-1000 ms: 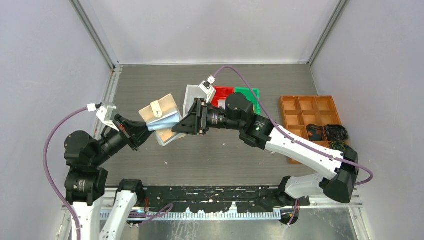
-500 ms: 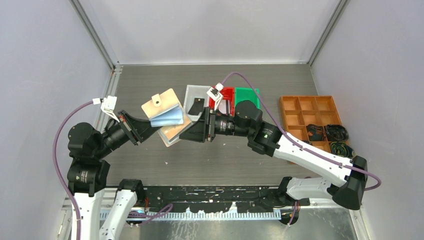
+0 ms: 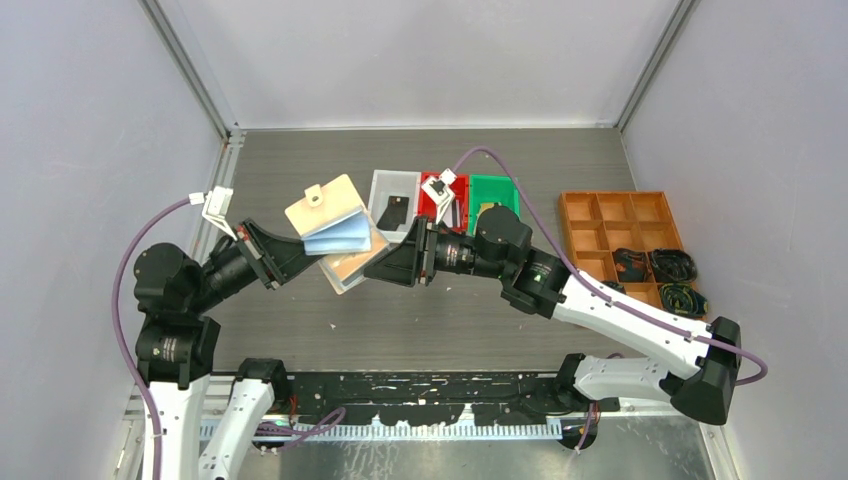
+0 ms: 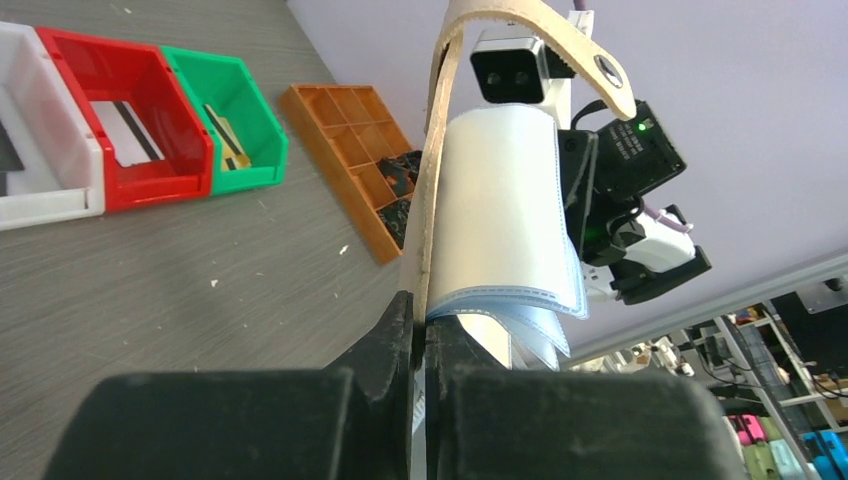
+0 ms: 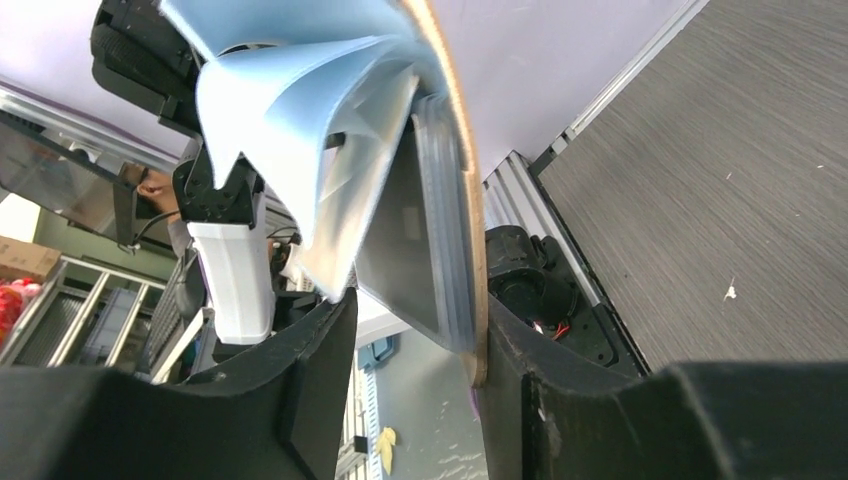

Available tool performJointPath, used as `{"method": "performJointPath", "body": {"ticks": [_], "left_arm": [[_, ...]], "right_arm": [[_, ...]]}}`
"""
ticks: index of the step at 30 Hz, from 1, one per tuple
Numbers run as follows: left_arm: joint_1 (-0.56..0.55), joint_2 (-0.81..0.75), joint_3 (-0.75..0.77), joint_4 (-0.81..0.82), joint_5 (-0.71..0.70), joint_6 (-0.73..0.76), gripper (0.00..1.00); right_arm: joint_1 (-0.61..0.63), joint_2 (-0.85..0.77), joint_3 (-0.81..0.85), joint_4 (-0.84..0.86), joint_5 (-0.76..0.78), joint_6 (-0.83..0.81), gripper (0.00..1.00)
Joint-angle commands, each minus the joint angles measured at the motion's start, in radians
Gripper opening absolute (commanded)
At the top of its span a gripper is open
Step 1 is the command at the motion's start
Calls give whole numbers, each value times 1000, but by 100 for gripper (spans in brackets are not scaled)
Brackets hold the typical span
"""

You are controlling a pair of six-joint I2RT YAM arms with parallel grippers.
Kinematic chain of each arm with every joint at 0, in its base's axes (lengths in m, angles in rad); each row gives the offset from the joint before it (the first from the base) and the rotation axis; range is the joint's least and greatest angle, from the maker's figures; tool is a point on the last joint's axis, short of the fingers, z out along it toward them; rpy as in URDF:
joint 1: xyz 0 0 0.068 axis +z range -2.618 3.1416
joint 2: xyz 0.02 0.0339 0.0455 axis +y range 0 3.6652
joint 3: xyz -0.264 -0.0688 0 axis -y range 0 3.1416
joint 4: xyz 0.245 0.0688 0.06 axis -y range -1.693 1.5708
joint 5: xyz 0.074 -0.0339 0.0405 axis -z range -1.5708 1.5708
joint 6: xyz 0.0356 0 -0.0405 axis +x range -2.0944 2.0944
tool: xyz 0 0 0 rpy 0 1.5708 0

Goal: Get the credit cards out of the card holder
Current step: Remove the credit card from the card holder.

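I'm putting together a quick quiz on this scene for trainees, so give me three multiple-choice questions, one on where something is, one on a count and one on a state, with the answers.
1. Where does the black card lie?
A. in the white bin
B. in the orange tray
C. on the bare table

2. How many small bins stand in the row?
A. two
B. three
C. five

3. What is the left gripper doing?
A. hanging open
B. shut on a black card
C. shut on the card holder

Answers:
1 A: the dark card sits inside the white walls.
2 B: the white bin, the red bin and the green bin stand side by side.
3 C: its fingers pinch the tan flap, and the holder is held up open above the table.
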Motion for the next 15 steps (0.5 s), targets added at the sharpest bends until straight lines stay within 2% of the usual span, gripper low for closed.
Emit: {"method": "performJointPath", "body": {"ticks": [1,7,11,15], "left_arm": [[-1,4,22,108,53,-67,0],[0,6,15,126,97,-102,0],[0,4,2,128,116,-105,0],[-1,8,-9,150,153,-131,0]], "right_arm": [[-3,-40,-13,75,64,-16,50],[-3,-33,2,102,163,-12,52],[-4,4,63,122,118,-41,58],[-4,62,134,119,49,-47,59]]}}
